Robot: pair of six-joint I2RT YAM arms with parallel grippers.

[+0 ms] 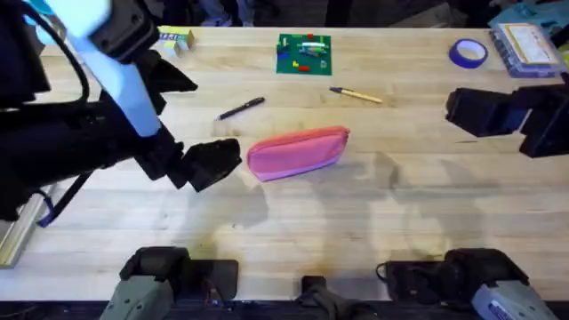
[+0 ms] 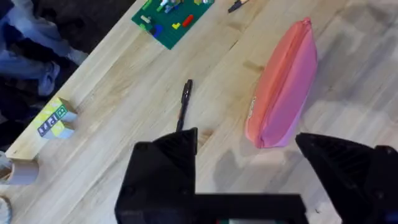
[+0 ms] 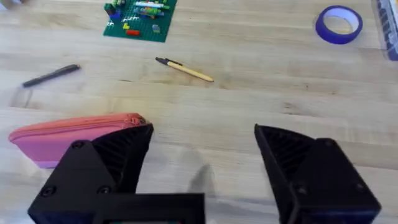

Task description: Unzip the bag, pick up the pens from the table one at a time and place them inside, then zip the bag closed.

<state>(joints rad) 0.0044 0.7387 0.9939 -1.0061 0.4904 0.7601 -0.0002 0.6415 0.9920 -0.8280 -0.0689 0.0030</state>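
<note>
— Left gripper: spread wide, holding nothing, black fingers cut off at frame edge. Right gripper?
— Likewise parted, gripping nothing.
— Beyond?
— Soft pink bag lying zipped on planked wooden table; slim black pen, tan pen farther off.

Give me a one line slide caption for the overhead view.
Left gripper open beside the closed pink bag; black pen and tan pen lie on the table.
</note>
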